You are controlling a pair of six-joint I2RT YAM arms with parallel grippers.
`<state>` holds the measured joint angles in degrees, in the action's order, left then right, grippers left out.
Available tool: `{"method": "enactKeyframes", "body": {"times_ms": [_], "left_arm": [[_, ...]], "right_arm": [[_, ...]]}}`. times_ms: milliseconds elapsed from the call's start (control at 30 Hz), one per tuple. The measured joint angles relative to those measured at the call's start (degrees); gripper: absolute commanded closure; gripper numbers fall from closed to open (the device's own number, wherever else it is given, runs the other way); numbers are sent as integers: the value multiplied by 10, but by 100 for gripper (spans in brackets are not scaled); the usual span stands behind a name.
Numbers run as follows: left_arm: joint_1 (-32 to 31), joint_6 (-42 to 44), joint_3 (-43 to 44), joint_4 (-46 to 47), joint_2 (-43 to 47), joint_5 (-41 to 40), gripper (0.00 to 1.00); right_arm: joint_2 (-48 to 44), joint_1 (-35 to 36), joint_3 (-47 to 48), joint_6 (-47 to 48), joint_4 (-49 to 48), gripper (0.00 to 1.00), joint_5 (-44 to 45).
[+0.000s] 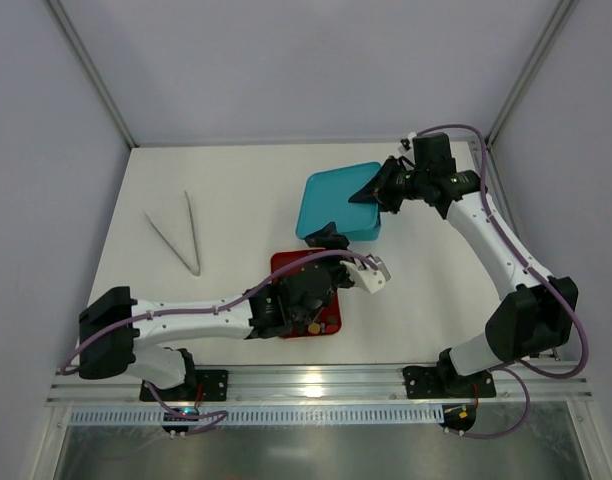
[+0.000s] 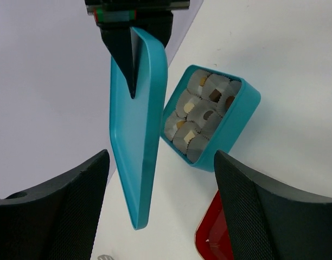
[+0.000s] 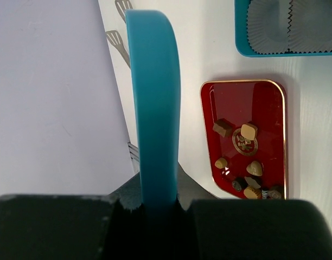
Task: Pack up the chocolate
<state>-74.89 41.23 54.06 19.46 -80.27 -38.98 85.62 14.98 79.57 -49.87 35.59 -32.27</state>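
**A:** Where is the chocolate (image 3: 249,130)?

**B:** It's small brown, tan and cream pieces, in two places. A handful lies loose on the glossy red rectangular tray with a gold rim (image 3: 243,92), bunched toward one end, with plain red surface showing at the other. More pieces sit in the grey-white crinkled paper cups (image 2: 194,142) packed inside the teal rounded-square plastic box (image 2: 239,116).

**A:** And the box's cover?

**B:** The flat teal plastic lid (image 2: 136,141) is off the box and held in the air above it. The right gripper (image 3: 155,203) has its black fingers clamped tight on one rim. The lid's long edge overlaps the box wall in the left wrist view, but they don't touch.

**A:** The other arm?

**B:** The left gripper (image 1: 354,257) hovers above the red tray's far side, pointed toward the box. Its jaws are spread wide and hold nothing.

**A:** Room to move?

**B:** The tray's far edge lies near the box. Open white tabletop (image 1: 236,190) stretches left from both to the thin metal tongs (image 1: 171,242), which lie well apart from them. More tabletop shows to the right of the tray.
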Motion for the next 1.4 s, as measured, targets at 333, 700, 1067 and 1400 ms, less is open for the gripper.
{"method": "enactKeyframes", "body": {"times_ms": [333, 700, 1067, 1400], "left_arm": [[53, 20, 2, 53, -29, 18, 34], [53, 100, 2, 174, -81, 22, 57], [52, 148, 12, 208, -108, 28, 100], [59, 99, 73, 135, -104, 41, 100]], "right_arm": [[-47, -1, -17, -6, -6, 96, -8], [-47, -1, -27, -9, -7, 96, -29], [-64, -2, -36, -15, -21, 74, -40], [-78, -4, -36, -4, -38, 14, -37]]}}
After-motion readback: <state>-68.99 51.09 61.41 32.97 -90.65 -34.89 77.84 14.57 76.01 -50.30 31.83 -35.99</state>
